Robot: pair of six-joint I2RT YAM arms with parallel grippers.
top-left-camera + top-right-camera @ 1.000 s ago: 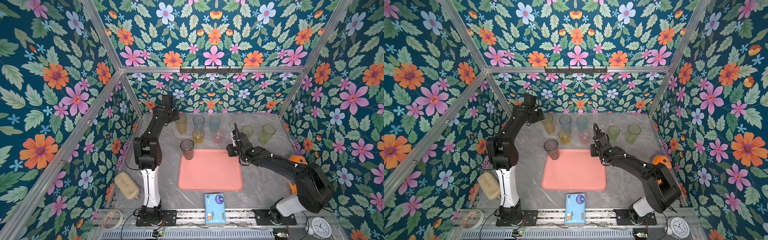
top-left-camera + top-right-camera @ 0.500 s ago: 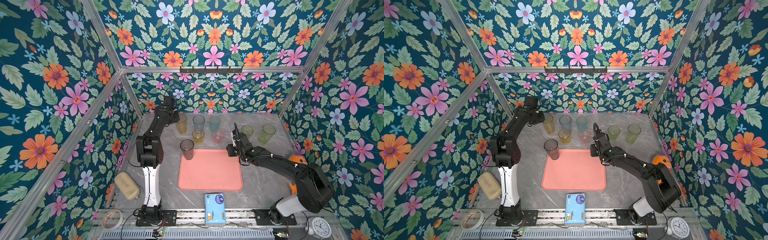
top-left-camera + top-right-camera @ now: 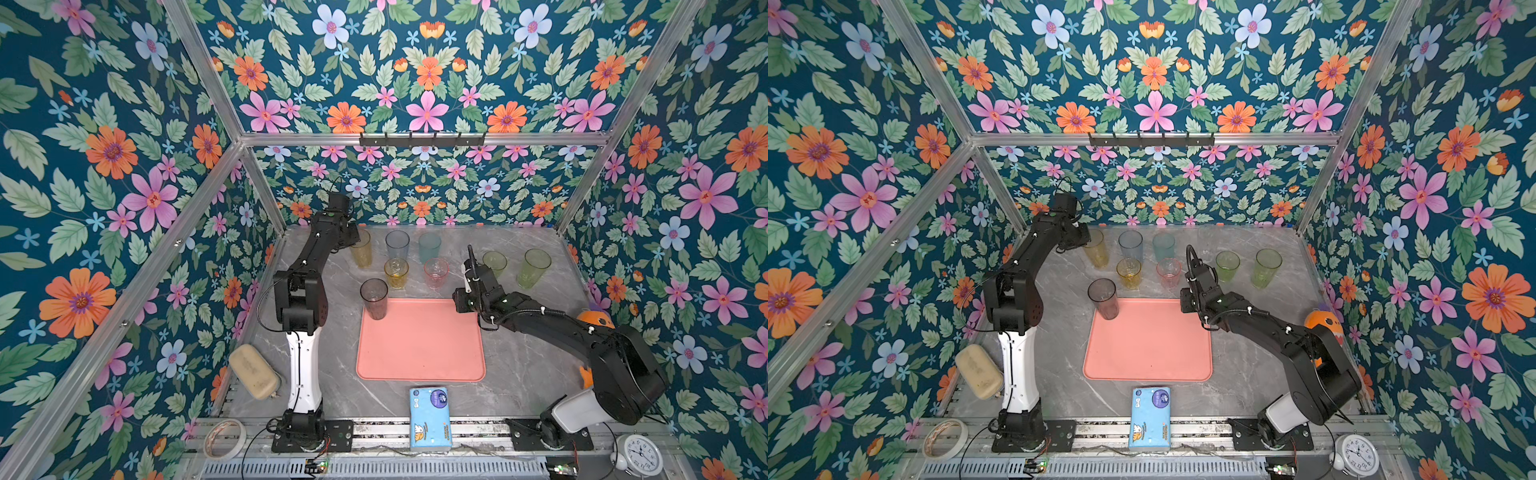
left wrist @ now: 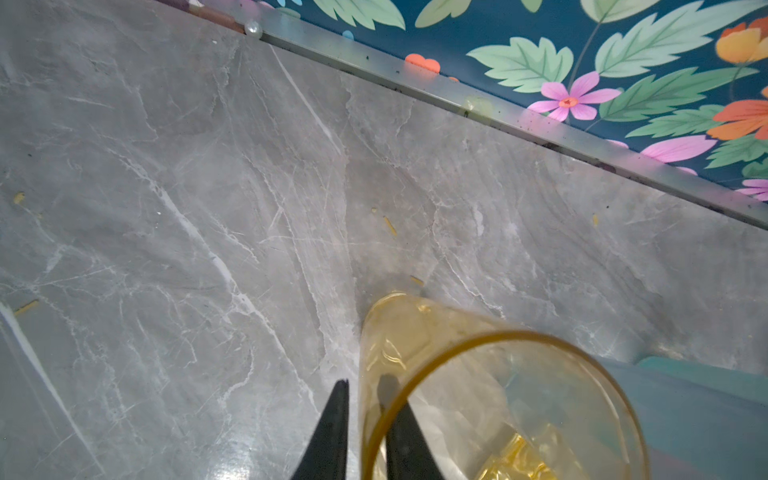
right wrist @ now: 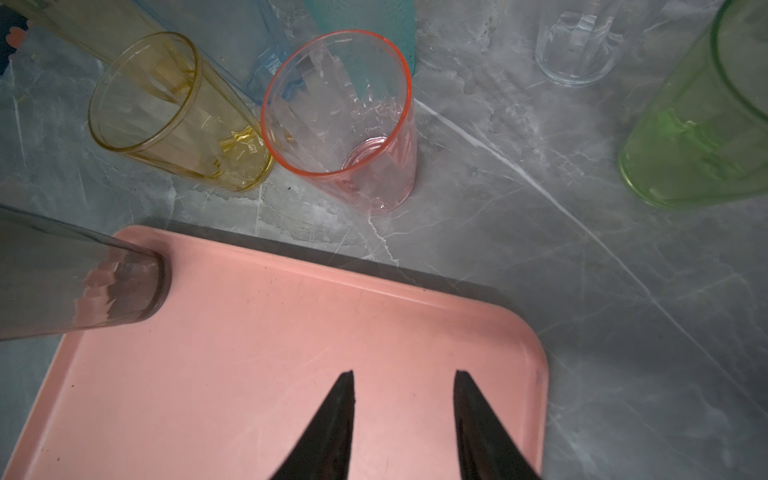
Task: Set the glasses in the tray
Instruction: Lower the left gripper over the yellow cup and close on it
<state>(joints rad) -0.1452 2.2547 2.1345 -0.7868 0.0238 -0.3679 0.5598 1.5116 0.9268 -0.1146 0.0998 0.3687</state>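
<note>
Pinching the amber tumbler [image 4: 498, 395] by its wall, far back on the surface [image 3: 519, 365], the narrow left tool [image 4: 365, 386] should lift straight before heading for the tray [image 3: 419, 357]; the right tool [image 5: 404, 372] hovers part-open, empty.

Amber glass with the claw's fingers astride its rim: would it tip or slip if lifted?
Probably stiff and light: the amber glass looks thin-walled. Tall and narrow, so likely tippy if nudged. The left gripper straddles one smooth wall, so it may swing or slip.
</note>
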